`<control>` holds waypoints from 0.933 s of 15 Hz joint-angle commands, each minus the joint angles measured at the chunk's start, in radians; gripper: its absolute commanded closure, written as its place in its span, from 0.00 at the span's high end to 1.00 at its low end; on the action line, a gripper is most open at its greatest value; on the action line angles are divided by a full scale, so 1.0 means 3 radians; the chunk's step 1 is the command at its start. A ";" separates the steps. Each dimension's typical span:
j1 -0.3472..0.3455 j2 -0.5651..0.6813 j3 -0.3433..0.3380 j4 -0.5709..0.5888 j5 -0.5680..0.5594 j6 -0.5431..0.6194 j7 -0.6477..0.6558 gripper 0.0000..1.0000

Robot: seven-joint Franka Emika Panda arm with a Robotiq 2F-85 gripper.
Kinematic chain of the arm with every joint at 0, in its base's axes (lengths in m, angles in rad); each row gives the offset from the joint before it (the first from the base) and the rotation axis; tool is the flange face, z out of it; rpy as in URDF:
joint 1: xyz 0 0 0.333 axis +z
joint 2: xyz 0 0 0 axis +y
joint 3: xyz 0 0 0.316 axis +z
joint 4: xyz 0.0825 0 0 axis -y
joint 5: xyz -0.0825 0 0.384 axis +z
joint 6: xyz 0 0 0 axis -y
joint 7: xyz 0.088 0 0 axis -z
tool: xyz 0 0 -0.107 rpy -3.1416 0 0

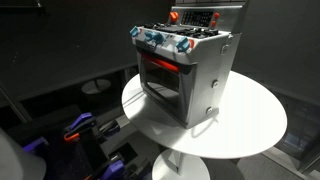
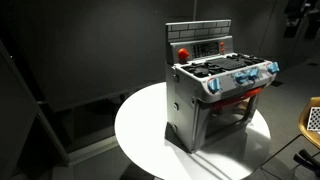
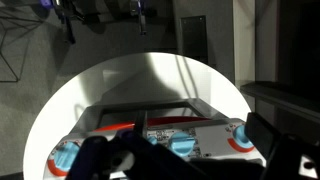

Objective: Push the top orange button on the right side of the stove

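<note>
The silver-grey toy stove [image 1: 195, 70] stands on a round white table [image 1: 250, 125] and shows in both exterior views [image 2: 215, 95]. It has blue-and-red front knobs [image 1: 160, 40], a dark oven window [image 1: 160, 72] with a red handle across its top and a raised back panel with red-orange controls [image 1: 195, 17]. A round red button [image 2: 183, 53] sits at one end of that panel. In the wrist view the gripper [image 3: 190, 162] hovers above the stove's knob strip [image 3: 185, 135], its dark fingers spread apart and empty. The back panel is out of the wrist view.
The table's rim [image 2: 135, 150] rings the stove with bare white surface. Dark walls stand behind. Dark equipment with blue and orange parts [image 1: 85, 135] sits low beside the table. A dark object [image 2: 297, 18] hangs at the upper corner.
</note>
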 commanded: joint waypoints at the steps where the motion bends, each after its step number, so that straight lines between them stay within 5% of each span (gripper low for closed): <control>1: -0.0028 0.0000 0.0022 0.0010 0.0008 -0.0011 -0.0008 1.00; 14: -0.0141 0.0125 0.0013 0.0260 -0.0049 0.0357 0.0120 1.00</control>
